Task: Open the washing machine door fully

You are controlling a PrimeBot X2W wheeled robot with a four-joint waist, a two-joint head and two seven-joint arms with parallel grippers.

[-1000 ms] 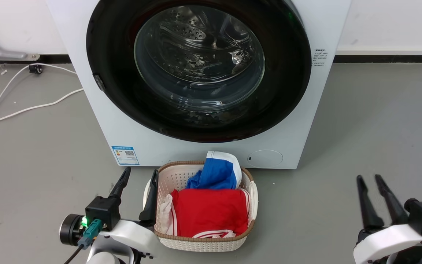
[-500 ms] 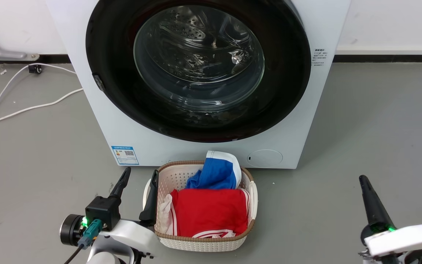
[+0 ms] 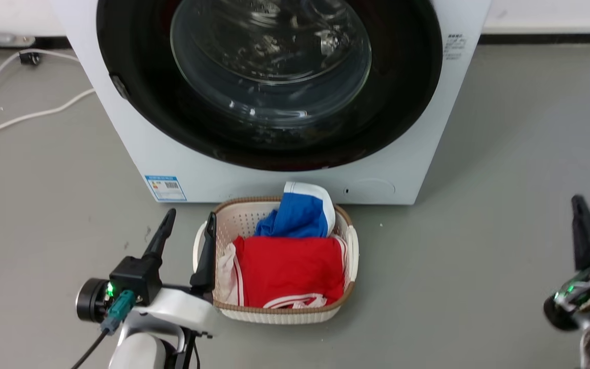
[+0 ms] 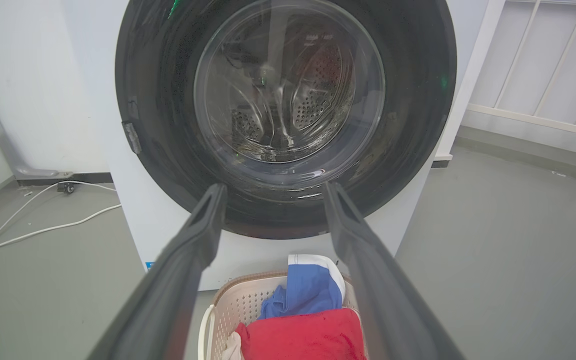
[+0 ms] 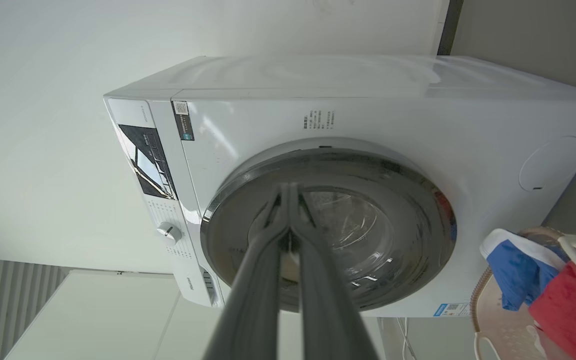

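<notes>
The washing machine door [image 3: 402, 102] is a glossy black disc with a domed glass centre, and it lies flush against the white machine front. In the left wrist view the door [image 4: 288, 90] is straight ahead, and in the right wrist view the door [image 5: 368, 235] appears rolled sideways. My left gripper [image 3: 191, 215] is open and empty, low by the basket's left rim, with the door beyond its spread fingers [image 4: 274, 189]. My right gripper [image 3: 577, 201] hangs at the far right, turned edge-on and clear of the machine. Its fingertips [image 5: 288, 189] are pressed together on nothing.
A woven-rim laundry basket [image 3: 350, 246] holding a red garment [image 3: 287, 271] and a blue one [image 3: 297, 215] stands on the grey floor right before the machine. A white cable [image 3: 18, 118] trails at the left. A small round flap [image 3: 372, 188] sits low on the machine's right.
The head camera has tilted down, so the whole scene sits higher. My right gripper rolled onto its side, moved right, and its slightly parted fingers came together. The left gripper kept still.
</notes>
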